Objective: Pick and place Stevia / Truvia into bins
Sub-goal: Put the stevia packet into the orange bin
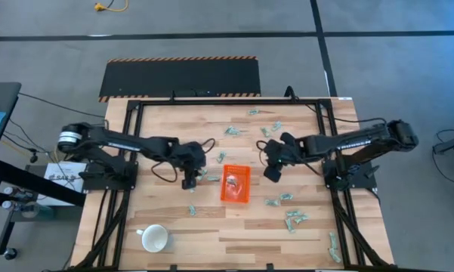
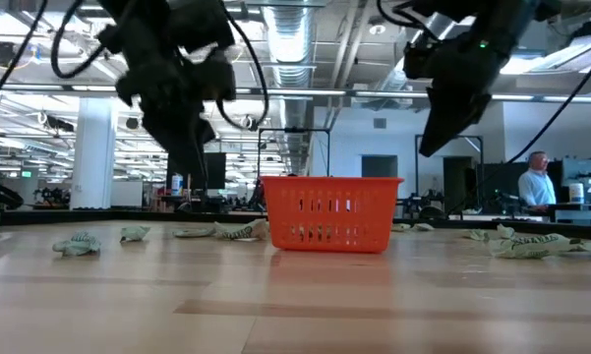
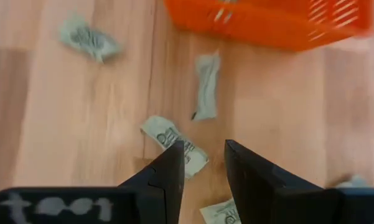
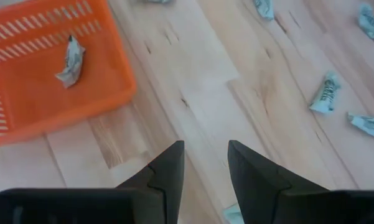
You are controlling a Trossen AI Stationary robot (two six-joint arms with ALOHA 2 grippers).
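Observation:
The orange bin [image 1: 235,183] stands mid-table, with one sachet [image 4: 70,60] lying on its floor. Pale green sachets lie flat and scattered over the wood, several far of the bin [image 1: 270,129] and several right of it [image 1: 291,219]. My left gripper [image 1: 189,183] hangs open just left of the bin, over a crumpled sachet [image 3: 171,140]; another sachet [image 3: 206,84] lies between it and the bin [image 3: 267,18]. My right gripper [image 1: 273,173] is open just right of the bin [image 4: 43,68], over bare wood [image 4: 205,165].
A white mug [image 1: 154,239] stands upright near the table's near-left corner. Black frame rails [image 1: 340,204] run along both sides of the table. In the low view a person [image 2: 538,187] stands in the room beyond the table.

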